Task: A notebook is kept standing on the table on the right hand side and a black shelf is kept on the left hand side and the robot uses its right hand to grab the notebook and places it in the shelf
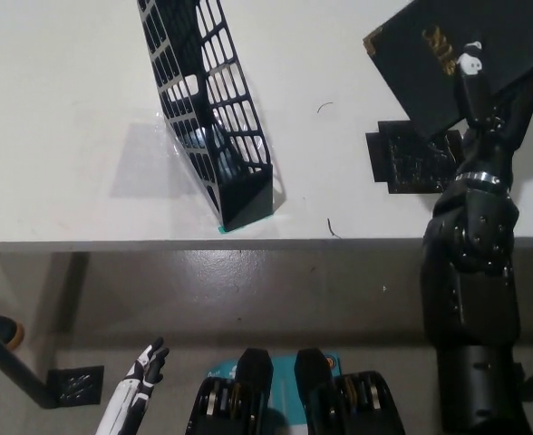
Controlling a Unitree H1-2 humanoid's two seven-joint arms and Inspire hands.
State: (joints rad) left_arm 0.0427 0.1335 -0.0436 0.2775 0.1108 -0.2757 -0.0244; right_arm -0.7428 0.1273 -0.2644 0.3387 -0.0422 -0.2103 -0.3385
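Black right hand (486, 107) is closed on the lower edge of the flat black hardcover notebook (452, 56), fingers wrapped over the near face. Notebook is raised and tilted, upper right of the view, its corner pointing left, over the white tabletop (67, 118). Just beneath it a small flat patch of black tape lies on the table; cannot tell whether the book touches it, looks clear.

Tall black lattice shelf (210, 118), a slotted file-holder shape, stands well apart to the left, open top leaning away, its foot near the table's front edge.

White left hand (144, 370) hangs below the table edge at lower left, fingers spread, holding nothing.

Handling, as judged: stiff board cover, light, will not flex. Smooth, glossy face with gold lettering, so likely slippery under a pinch at one edge; it could pivot in the grip. Hold near the mid-edge looks sound, though the long overhang may swing. Narrow slot in the shelf calls for turning the book edge-on before lowering; the light shelf may tip if nudged.
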